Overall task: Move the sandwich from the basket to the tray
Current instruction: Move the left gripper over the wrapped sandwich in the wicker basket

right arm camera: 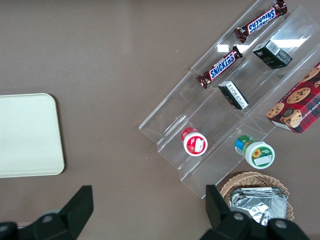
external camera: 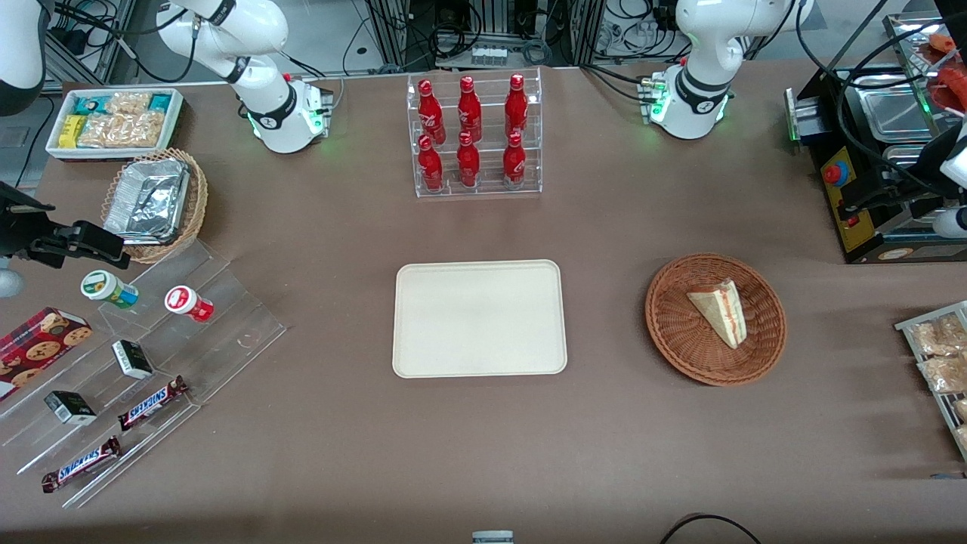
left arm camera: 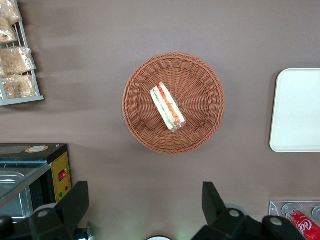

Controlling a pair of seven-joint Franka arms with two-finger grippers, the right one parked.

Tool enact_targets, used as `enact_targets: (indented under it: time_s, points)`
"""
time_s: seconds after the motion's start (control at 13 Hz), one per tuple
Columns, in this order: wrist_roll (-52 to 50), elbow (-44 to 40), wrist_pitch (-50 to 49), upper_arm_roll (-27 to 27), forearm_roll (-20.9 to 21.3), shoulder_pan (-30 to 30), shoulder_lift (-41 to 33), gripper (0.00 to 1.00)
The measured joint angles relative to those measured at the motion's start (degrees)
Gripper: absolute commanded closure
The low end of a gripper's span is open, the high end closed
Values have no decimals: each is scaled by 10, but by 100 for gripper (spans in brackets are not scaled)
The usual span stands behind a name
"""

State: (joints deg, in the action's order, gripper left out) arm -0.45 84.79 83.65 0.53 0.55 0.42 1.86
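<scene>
The sandwich point(external camera: 721, 311), a pale bread wedge with red and green filling along its edge point(left arm camera: 168, 106), lies in the round reddish-brown wicker basket point(external camera: 672, 332) point(left arm camera: 200, 80) toward the working arm's end of the table. The cream tray point(external camera: 479, 317) point(left arm camera: 297, 110) lies flat beside the basket at mid-table, with nothing on it. My gripper point(left arm camera: 145, 192) hangs high above the table, off the basket's edge that faces away from the front camera. It is open, its two dark fingers spread wide with only bare tabletop between them. It touches neither the basket nor the sandwich.
A clear rack of red bottles point(external camera: 474, 136) stands farther from the front camera than the tray. A black machine with a yellow panel point(external camera: 838, 181) point(left arm camera: 62, 175) sits close by my gripper. A wire rack of bagged snacks point(external camera: 937, 355) point(left arm camera: 17, 65) lies at the working arm's table end.
</scene>
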Motion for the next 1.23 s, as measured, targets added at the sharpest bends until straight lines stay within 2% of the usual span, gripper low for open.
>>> enact_targets:
  time_s: [0.38,0.62,1.23]
  points:
    - [0,5,2,7,-3,-1,5,0]
    - [-5,49,16,6,-4,0,7,0]
    - [-174,216,205,9,-4,-1,8,0]
